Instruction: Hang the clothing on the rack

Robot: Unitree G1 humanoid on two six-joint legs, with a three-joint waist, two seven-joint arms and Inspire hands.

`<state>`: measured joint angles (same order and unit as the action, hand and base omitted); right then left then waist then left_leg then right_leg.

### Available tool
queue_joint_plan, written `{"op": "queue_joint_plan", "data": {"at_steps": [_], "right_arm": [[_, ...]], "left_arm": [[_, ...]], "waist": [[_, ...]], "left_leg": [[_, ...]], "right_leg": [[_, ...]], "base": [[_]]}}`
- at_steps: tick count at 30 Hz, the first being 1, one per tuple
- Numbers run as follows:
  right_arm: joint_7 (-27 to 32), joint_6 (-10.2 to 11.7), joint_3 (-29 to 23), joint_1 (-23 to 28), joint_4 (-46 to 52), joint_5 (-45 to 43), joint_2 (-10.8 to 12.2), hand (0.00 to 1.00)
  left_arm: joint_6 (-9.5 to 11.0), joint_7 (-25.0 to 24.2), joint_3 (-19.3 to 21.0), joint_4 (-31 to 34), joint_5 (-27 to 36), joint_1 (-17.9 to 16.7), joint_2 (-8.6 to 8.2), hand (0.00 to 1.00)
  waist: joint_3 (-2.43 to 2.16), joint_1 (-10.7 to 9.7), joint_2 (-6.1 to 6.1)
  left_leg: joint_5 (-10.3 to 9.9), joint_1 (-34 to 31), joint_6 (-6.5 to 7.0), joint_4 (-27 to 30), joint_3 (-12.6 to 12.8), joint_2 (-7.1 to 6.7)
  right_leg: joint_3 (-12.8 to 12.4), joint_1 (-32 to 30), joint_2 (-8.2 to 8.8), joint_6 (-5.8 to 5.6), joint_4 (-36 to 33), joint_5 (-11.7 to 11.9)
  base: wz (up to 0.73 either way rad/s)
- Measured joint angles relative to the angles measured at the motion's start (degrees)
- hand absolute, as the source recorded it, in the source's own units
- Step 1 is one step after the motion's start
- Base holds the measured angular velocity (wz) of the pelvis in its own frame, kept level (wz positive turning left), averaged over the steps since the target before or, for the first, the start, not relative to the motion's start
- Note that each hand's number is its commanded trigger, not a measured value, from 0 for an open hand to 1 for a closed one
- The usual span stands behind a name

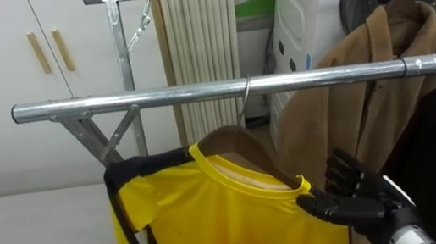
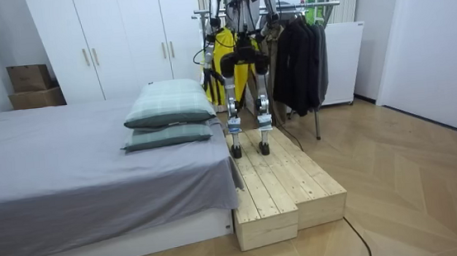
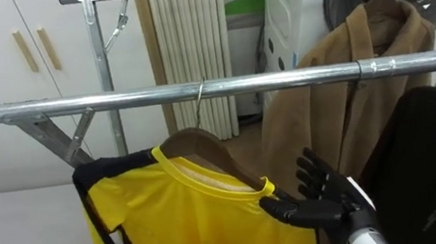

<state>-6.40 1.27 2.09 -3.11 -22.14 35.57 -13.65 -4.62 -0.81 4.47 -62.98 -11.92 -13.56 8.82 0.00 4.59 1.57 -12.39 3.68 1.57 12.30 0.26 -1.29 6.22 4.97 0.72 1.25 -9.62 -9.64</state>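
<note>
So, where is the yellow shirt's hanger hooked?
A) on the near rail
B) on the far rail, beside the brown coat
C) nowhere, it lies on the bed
A: the hook loops over the near rail, and the yellow shirt hangs below it, with the right robot hand beside it.
</note>
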Motion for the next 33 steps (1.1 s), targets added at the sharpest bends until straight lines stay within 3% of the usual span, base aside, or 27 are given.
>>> {"op": "queue_joint_plan", "data": {"at_steps": [4,14,33], "right_arm": [[-0.44,0.4,-0.27,0.69,-0.01,-0.66,-0.02,0.0],[-0.67,1.23,-0.61,9.02,-4.95,-11.28,-0.1,0.0],[-1.37,2.49,-1.14,10.19,-19.73,-18.64,0.13,0.0]], "left_arm": [[0.86,-0.96,0.02,-0.04,0.02,-0.09,0.01,0.0],[1.67,-0.69,-0.06,-1.21,1.11,-0.04,0.2,0.0],[4.11,-1.15,1.06,-2.23,1.19,0.48,0.86,0.0]], "waist": [[-0.03,-0.9,0.07],[0.07,-1.67,0.58],[0.0,-2.85,-0.03]], "left_leg": [[-0.01,0.05,-0.02,0.18,0.25,0.08],[-0.04,-0.37,0.02,-0.05,0.91,0.05],[-0.22,0.62,0.07,-0.07,1.34,0.07]], "right_leg": [[-0.08,0.2,-0.02,0.0,-0.09,0.0],[-0.69,-0.25,-0.02,-0.1,0.0,-0.07],[-1.51,-0.06,-0.12,-0.2,-0.08,-0.21]], "base": [[-0.01],[-0.03],[-0.01]]}}
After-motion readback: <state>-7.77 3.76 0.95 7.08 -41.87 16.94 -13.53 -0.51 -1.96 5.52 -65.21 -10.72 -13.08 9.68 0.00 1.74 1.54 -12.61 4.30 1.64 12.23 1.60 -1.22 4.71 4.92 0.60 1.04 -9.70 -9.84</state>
